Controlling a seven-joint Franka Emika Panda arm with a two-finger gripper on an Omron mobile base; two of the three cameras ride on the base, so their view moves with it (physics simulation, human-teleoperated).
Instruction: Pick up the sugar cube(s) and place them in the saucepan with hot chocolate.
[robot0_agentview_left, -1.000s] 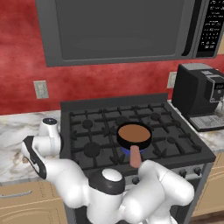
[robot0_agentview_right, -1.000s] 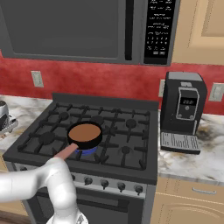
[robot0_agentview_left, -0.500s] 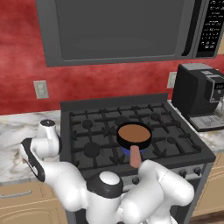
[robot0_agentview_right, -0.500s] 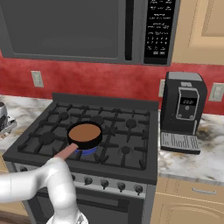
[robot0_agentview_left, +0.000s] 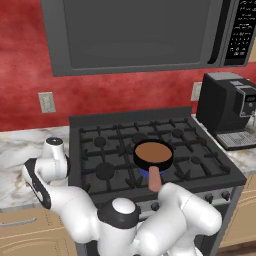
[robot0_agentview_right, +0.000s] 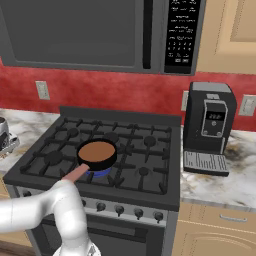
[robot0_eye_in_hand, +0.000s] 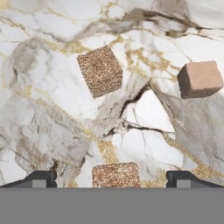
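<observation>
- Your gripper hangs over the marble counter with its jaws spread as wide as they go and nothing between them; the two dark fingertips stand either side of the nearest sugar cube.
- That cube sits at the bottom edge of the hand view, only partly seen. If you close from here, you may catch just its far edge and flick it across the smooth stone.
- The cube also looks slightly turned against the line of the fingers. Closing on its corners instead of its flat faces could spin it or squeeze it out.
- A second speckled cube and a smoother pinkish cube lie well apart from the first, so knocking them on the descent seems unlikely. A sideways correction towards them could still scatter them.
- These cubes are tiny, so coming down too far would drive the fingertips into the counter before they close.
- The saucepan with hot chocolate sits on the front middle burner of the stove, well to the right of where the arm reaches. A weak pinch could drop the cube onto the grates on the way.
- The pan's handle points towards you; a low swing could clip it and slop the drink.
</observation>
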